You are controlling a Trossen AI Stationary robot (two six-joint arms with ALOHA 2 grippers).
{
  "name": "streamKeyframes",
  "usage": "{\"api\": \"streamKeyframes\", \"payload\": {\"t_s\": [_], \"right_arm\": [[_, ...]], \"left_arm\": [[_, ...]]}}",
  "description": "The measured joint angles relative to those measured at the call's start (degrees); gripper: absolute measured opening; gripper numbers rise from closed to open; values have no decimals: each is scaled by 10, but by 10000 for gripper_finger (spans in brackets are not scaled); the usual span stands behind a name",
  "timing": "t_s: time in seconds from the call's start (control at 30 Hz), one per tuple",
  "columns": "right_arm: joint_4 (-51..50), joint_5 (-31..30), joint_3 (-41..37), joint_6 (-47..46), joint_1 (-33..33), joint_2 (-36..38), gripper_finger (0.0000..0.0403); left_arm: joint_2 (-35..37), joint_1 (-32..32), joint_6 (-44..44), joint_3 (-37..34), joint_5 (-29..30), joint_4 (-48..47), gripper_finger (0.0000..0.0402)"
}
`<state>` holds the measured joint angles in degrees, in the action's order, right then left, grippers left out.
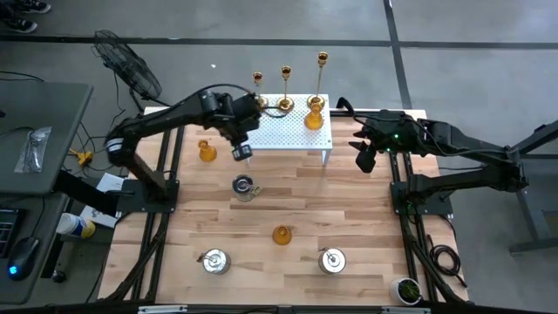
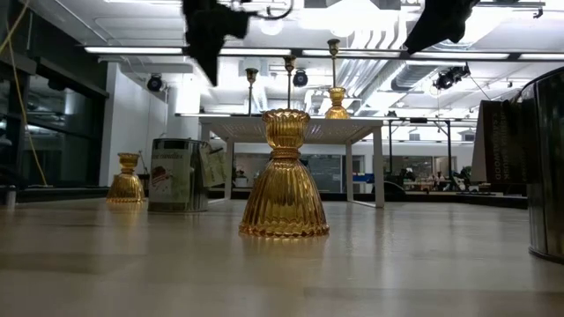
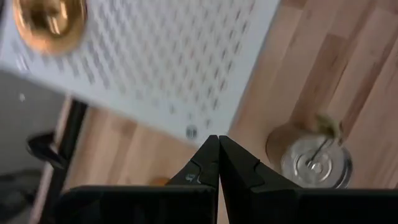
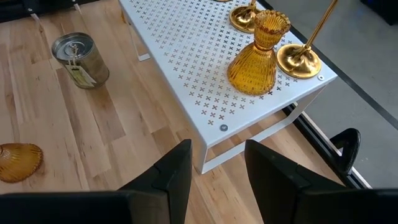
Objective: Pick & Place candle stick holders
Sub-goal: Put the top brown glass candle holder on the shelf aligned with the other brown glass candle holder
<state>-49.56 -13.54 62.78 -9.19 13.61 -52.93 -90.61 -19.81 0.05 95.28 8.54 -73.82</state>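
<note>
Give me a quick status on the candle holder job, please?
Left gripper shut, empty, over the white rack's front edge. Right gripper open, empty, right of rack. One amber holder and three gold candlesticks on rack. Nothing blocking.

Three slender gold candlesticks [image 1: 286, 87] are set upright along the far edge of the white perforated rack [image 1: 292, 139], with one ribbed amber holder [image 1: 315, 113] beside them. Two amber holders [image 1: 282, 235] and three silvery pots [image 1: 245, 187] are left upright on the table around the rack.
</note>
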Motion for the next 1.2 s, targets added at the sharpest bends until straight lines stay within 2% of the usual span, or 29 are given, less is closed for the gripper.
{"api": "streamKeyframes", "payload": {"t_s": [0.13, 0.23, 0.47, 0.73, 0.93, 1.03, 1.2], "right_arm": [[0, 0, 0, 1, 0, 0, 140], [0, 0, 0, 2, 0, 0, 140], [1, 0, 0, 2, 0, 0, 140], [1, 1, 0, 2, 0, 0, 140], [1, 2, 0, 1, 0, 0, 140], [1, 1, 0, 1, 0, 0, 140], [1, 0, 0, 2, 0, 0, 140]], "left_arm": [[105, 0, -57, -143, 6, 66, 0], [182, 0, -128, -230, 35, 102, 0], [291, 0, -351, -348, 122, 99, 0], [339, 0, -396, -435, 151, 116, 0], [367, -1, -498, -463, 189, 120, 9], [371, -1, -528, -463, 191, 125, 38], [364, -23, -591, -463, 183, 101, 117]]}}
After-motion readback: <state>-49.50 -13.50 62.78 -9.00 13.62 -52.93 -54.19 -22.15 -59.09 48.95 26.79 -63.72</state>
